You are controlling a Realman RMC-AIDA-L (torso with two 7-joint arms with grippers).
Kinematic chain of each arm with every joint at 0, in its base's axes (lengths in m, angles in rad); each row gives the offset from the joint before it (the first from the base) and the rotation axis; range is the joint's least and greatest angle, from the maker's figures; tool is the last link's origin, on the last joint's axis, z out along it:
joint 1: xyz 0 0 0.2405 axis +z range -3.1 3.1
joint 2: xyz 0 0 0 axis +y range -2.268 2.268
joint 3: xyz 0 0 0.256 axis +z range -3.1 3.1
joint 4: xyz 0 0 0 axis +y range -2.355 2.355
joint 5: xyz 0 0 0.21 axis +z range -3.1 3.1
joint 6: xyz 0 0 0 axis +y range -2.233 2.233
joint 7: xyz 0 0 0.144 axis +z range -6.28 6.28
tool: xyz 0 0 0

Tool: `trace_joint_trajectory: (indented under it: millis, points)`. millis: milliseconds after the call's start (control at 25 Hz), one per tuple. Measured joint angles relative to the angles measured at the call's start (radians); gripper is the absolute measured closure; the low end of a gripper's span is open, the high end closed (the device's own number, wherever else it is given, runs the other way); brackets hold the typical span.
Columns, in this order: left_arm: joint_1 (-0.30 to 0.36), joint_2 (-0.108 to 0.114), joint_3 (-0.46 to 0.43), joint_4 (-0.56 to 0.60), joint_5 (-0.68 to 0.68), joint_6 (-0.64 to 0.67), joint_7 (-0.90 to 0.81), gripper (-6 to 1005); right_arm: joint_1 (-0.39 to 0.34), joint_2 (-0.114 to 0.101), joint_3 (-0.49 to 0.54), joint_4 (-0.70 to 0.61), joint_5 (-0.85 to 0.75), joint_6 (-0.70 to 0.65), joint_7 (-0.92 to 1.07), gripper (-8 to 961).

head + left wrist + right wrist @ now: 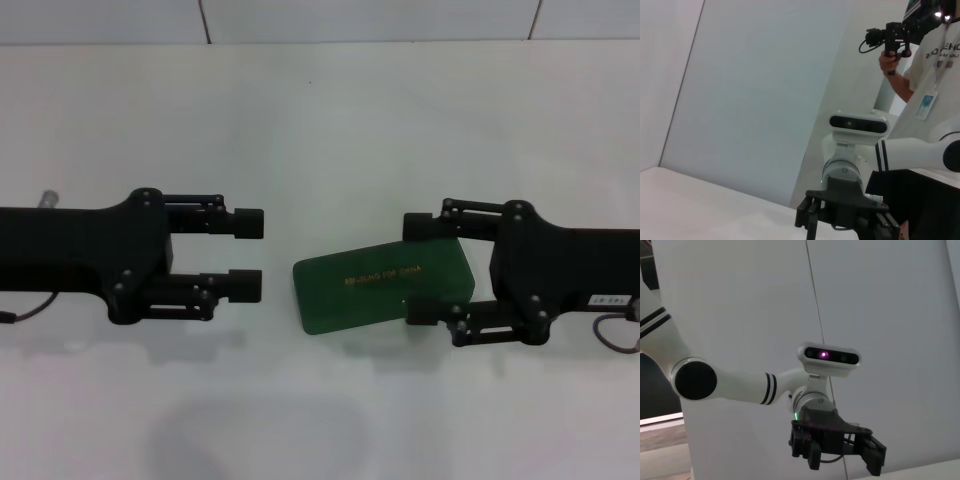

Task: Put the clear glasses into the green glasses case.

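The green glasses case (380,283) lies shut on the white table (320,120), a little right of centre, its gold-lettered lid facing up. My right gripper (412,269) is open, with one finger on each side of the case's right end; how high it hangs over the case I cannot tell. My left gripper (250,255) is open with nothing in it, about a finger's length left of the case. The left wrist view shows the right gripper (840,212) from across the table, and the right wrist view shows the left gripper (837,447). The clear glasses appear in no view.
A white wall (320,20) closes off the table's far edge. A thin cable (25,312) trails beside the left arm. In the left wrist view a person (925,75) stands behind the robot, holding a black handheld device.
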Motion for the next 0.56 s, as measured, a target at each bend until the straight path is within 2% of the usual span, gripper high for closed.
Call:
trace_joint_trajectory:
  millis: [240,560]
  points:
    - [-0.004,0.020,-0.018,-0.018,-0.005,0.008,-0.002,334,-0.014,-0.007,0.032,-0.008,-0.002,-0.027,-0.032,178]
    - [0.023,0.000,-0.050,-0.023,-0.020,0.029,0.049,334,-0.014,-0.007,0.058,-0.013,-0.005,-0.071,-0.035,178]
